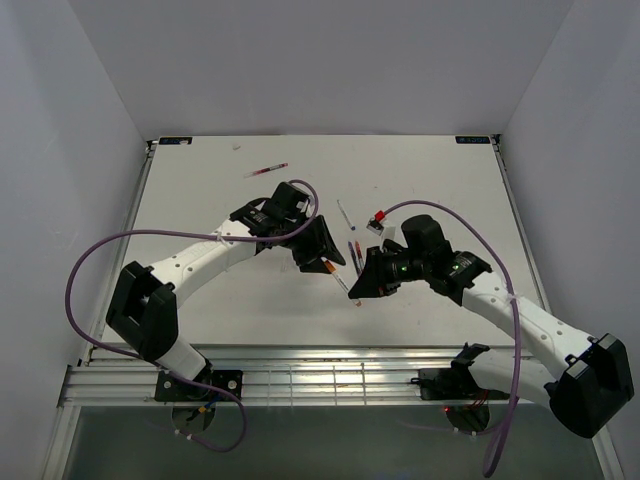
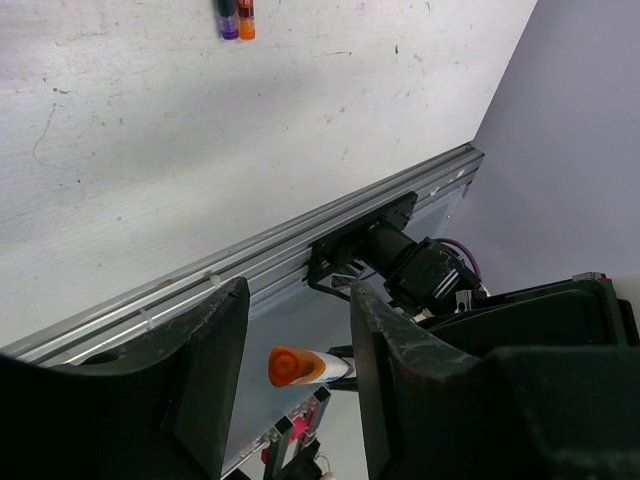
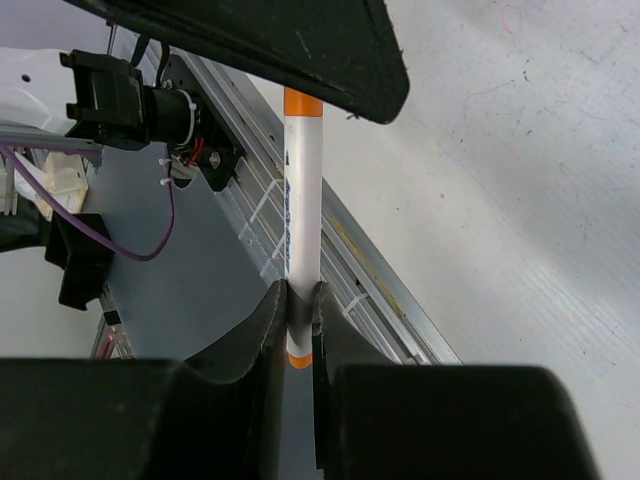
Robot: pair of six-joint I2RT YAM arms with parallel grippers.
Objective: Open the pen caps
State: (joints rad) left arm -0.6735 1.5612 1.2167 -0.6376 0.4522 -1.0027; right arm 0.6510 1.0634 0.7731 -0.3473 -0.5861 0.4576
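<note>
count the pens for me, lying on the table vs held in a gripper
pens lying on the table: 4
orange-ended pen clamped in the right gripper: 1
total: 5 pens

Table (image 1: 200,180): white, matt, scuffed, with faint scratches and pen marks. Rail (image 2: 300,240) along its 6 o'clock edge: bare metal, brushed, dull sheen. Left gripper (image 2: 298,310) fingers (image 2: 210,380): black plastic, matt, finely grainy. Right gripper (image 3: 297,297): same black matt plastic. Pen barrel (image 3: 302,200): white plastic, smooth, glossy, small print on it. Orange cap (image 2: 285,367): glossy plastic, bright highlight. Arm shells (image 1: 200,258): white smooth plastic. Cable (image 1: 100,246): purple, smooth sheath.
</note>
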